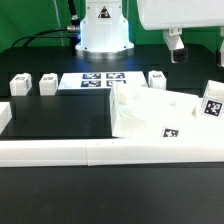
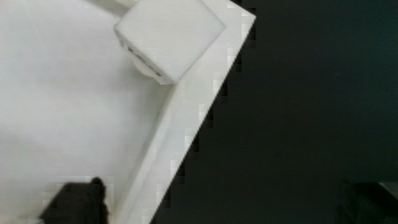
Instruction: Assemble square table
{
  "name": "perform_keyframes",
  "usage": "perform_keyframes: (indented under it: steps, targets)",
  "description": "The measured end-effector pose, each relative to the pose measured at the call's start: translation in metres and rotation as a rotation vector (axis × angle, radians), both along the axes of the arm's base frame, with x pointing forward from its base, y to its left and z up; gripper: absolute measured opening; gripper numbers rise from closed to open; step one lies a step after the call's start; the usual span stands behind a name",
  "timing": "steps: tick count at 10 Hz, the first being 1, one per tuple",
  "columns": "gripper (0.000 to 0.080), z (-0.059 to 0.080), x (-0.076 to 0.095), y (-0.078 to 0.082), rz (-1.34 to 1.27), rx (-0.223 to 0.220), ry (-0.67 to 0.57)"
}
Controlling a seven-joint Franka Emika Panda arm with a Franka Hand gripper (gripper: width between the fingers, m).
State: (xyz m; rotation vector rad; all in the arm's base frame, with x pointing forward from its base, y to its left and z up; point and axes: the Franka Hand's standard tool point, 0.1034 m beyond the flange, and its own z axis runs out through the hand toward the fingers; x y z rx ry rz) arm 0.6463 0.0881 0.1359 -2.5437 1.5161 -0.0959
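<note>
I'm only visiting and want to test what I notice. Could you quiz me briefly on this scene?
1. True or false: the gripper is holding a leg.
2. How many small white legs lie to the exterior view's left of the marker board?
3. Where is the square tabletop? A) at the exterior view's right; B) on the marker board; C) in the gripper.

Key: 1 false, it hangs open and empty; 2 two; 3 A.

Tabletop slab (image 1: 150, 115) white plastic, smooth, faint sheen; legs (image 1: 21, 84) same plastic; work surface (image 1: 60, 125) matt black
</note>
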Motion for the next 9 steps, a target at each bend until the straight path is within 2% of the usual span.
perform_keyframes:
  steps: [2, 4, 5, 9]
  targets:
    - [0.0649, -0.007, -0.034, -0.008, 0.031, 0.007, 0.006]
    - [0.0649, -0.022, -0.060, -0.010, 0.038, 0.013, 0.021]
    - [0.0649, -0.027, -0.066, -0.004, 0.036, 0.004, 0.021]
    - [0.0649, -0.028, -0.065, -0.008, 0.068, 0.001, 0.013]
